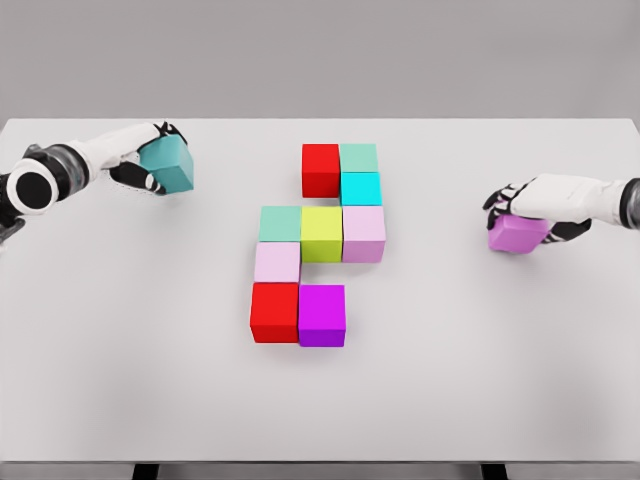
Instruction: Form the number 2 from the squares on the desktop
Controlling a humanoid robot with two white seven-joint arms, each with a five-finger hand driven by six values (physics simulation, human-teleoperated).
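Forming most of a blocky figure 2 already, nine plain cubes sit edge to edge in the middle of the white tabletop: a red cube and a pale green cube on the far row, a cyan cube below that, then a mint cube, a yellow-green cube and a pale pink cube across the middle, a second pale pink cube under the mint one, and a second red cube beside a magenta cube on the near row. Both rows look one piece short. The left hand, at the far left, has its fingers closed around a teal cube that appears raised and tilted, well apart from the figure. The right hand, at the right, is curled over a violet cube that seems to be held tilted off the table. To finish cleanly, I would judge that the violet cube belongs just right of the magenta one and the teal cube just left of the far red one; each should come in level, squared to its neighbour, and be lowered beside it rather than pushed sideways, which could shove the row out of line.
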